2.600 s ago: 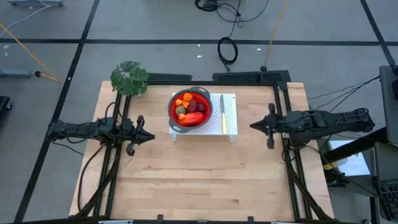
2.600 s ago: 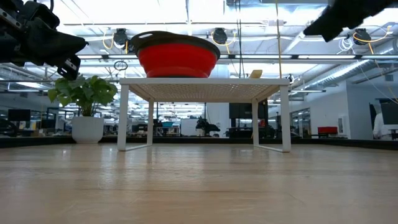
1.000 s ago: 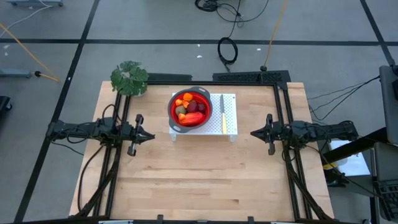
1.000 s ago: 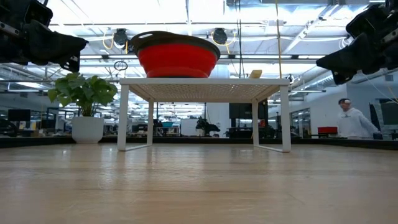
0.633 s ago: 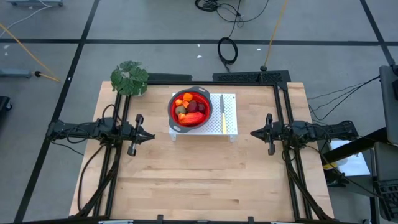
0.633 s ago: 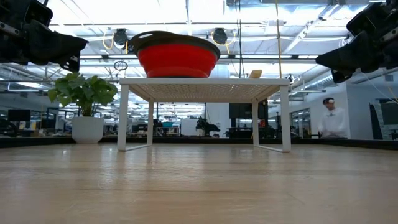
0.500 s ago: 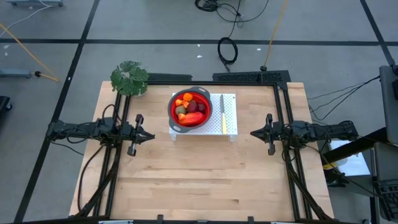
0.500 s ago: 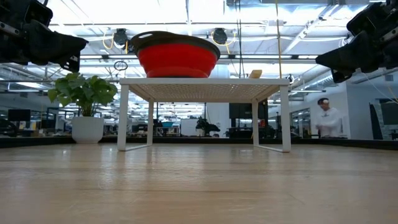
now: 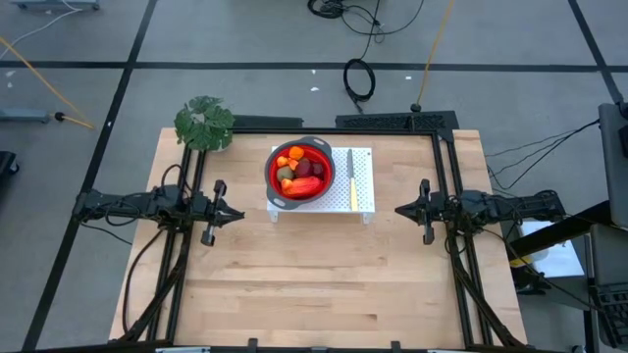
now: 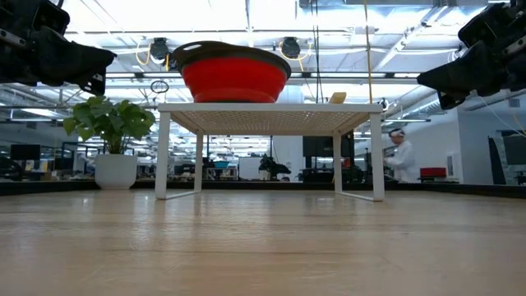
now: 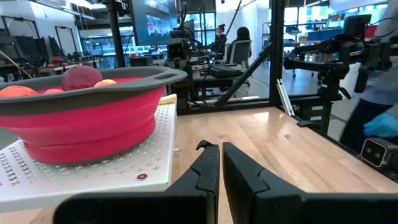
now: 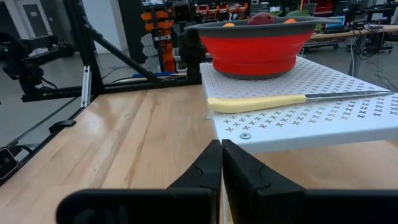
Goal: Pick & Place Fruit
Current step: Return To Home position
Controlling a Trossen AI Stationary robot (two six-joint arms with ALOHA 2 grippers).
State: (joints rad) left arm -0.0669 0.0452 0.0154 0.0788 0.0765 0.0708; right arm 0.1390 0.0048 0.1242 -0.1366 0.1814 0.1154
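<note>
The fruit lies heaped in a red, grey-rimmed bowl: one long red-orange piece, dark red round ones, an olive oval and small orange ones. The bowl stands on a white perforated stand at the table's far middle. My left gripper is shut and level, left of the stand and pointing at it. My right gripper is shut and level on the stand's right. In the wrist views, the left gripper and right gripper hold nothing.
A slim pale-handled knife lies on the stand to the right of the bowl. A potted plant stands at the table's far left corner. Bare wooden tabletop stretches from the stand to the near edge. A person is in the room behind.
My right gripper has moved down; the left arm and the fruit have kept still. In the low view, a person in the room behind the table has walked from right to left.
</note>
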